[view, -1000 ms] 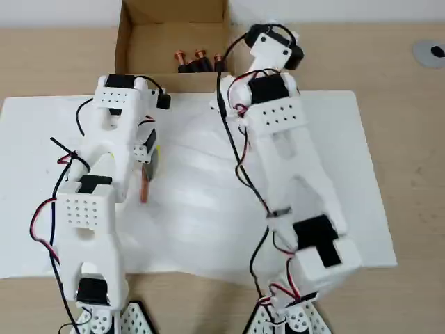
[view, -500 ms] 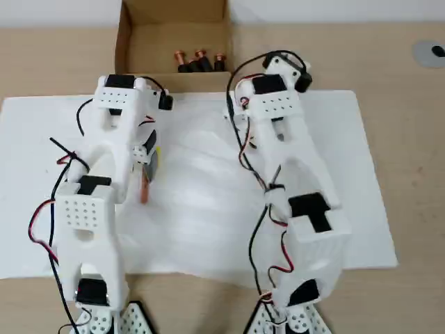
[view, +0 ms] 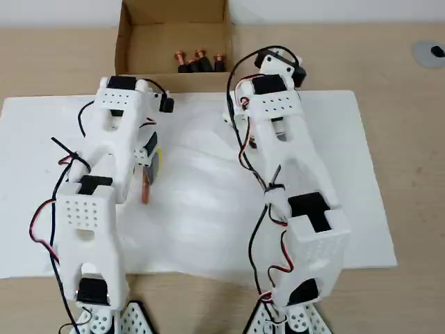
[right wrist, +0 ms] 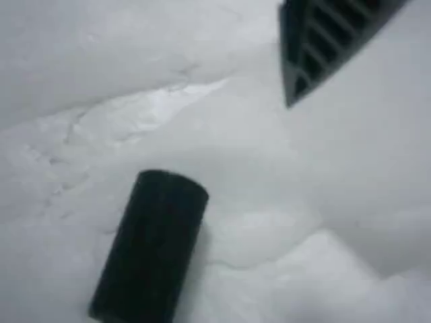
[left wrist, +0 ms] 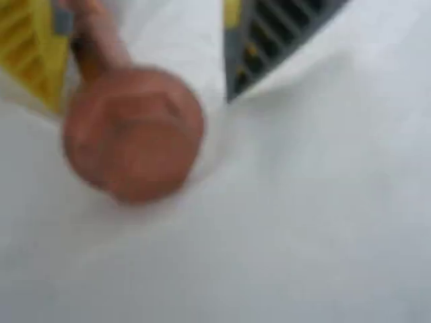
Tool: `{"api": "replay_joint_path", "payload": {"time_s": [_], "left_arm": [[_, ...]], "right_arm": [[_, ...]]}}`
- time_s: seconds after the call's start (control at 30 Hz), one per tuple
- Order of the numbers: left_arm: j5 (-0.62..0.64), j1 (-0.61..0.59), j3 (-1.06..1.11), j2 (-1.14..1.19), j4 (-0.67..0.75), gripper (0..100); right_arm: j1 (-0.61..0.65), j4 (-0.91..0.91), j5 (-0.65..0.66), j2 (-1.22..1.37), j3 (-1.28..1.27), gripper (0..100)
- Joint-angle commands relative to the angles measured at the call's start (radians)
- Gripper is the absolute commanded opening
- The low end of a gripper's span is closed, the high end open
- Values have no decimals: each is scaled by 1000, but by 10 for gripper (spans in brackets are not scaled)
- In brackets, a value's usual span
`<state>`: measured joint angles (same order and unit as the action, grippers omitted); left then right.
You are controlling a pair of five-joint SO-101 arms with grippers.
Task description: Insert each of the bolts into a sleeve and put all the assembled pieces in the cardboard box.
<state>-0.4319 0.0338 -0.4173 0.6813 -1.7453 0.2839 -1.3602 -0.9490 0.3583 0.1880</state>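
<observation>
My left gripper (left wrist: 138,94) is shut on a copper bolt (left wrist: 135,131), whose hex head points back toward the wrist camera just above the white foam sheet (view: 208,202). In the high view that bolt (view: 145,188) hangs below the yellow-taped fingers (view: 154,158) at the sheet's left middle. My right gripper (view: 243,132) hovers over the sheet's far middle, open. One dark fingertip (right wrist: 323,47) shows above a black sleeve (right wrist: 151,245) that lies free on the foam. The cardboard box (view: 132,42) at the far edge holds four assembled pieces (view: 200,61).
Both white arms stretch across the sheet from the near edge, with loose wires along them. The tan table (view: 403,118) lies bare to the right of the sheet. A grey disc (view: 429,53) sits at the far right.
The right arm has drawn back from the box's rim and come down over the far part of the sheet. The left arm has kept still with the bolt.
</observation>
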Motion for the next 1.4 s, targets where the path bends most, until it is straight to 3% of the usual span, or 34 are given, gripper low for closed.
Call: {"api": "replay_joint_path", "payload": {"time_s": [0.0, 0.7, 1.37], "left_arm": [[-9, 17, 14, -65, -8, 176], [-9, 20, 17, -65, -8, 175], [-9, 25, 17, -65, -8, 175]], "right_arm": [[12, 26, 9, -47, 54, 396], [-119, 137, 2, 231, 85, 394], [-117, 135, 11, 277, 154, 394]]}}
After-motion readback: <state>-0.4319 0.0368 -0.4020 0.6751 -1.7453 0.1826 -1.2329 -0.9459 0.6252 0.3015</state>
